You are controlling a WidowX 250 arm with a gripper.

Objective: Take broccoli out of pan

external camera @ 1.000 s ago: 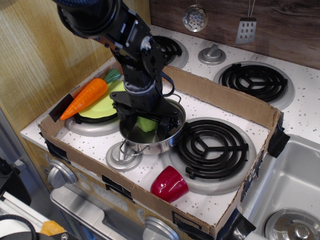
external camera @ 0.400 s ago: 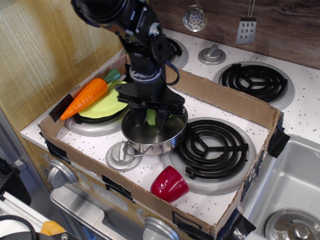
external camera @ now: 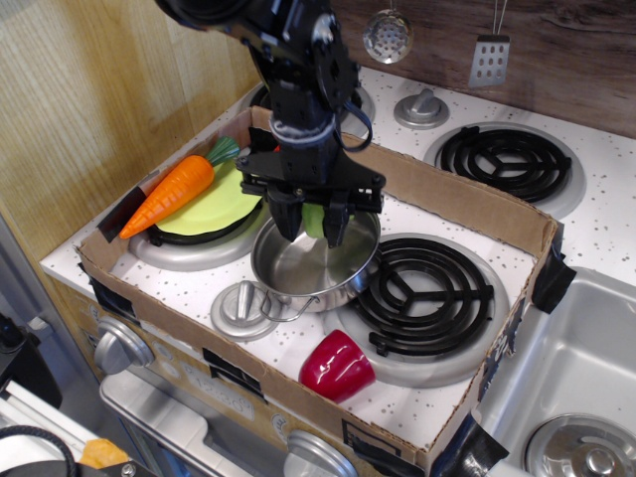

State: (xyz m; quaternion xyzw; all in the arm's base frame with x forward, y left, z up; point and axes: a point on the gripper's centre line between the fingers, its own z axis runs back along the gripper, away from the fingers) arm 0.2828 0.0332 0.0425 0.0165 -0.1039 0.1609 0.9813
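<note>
White speckled worktop (external camera: 437,214) with black coil burners fills the view, a low cardboard wall (external camera: 452,199) fencing off the front part of it, wood panelling behind with a hanging strainer (external camera: 388,36) and small grater (external camera: 489,60). Black robot arm reaches down from the top left, and its gripper (external camera: 310,221) hangs just above the steel pan (external camera: 313,263), jaws closed in on the pale-green broccoli (external camera: 314,217), which shows between the two dark fingers (external camera: 336,224), up around the pan's rim rather than on its bright bare bottom. Off to the left, an orange carrot (external camera: 174,191) lies across a lime-green plate (external camera: 214,206). Down front, a red cup (external camera: 336,365) lies tipped over near the cardboard edge, just beside the big coil burner (external camera: 422,293).
</note>
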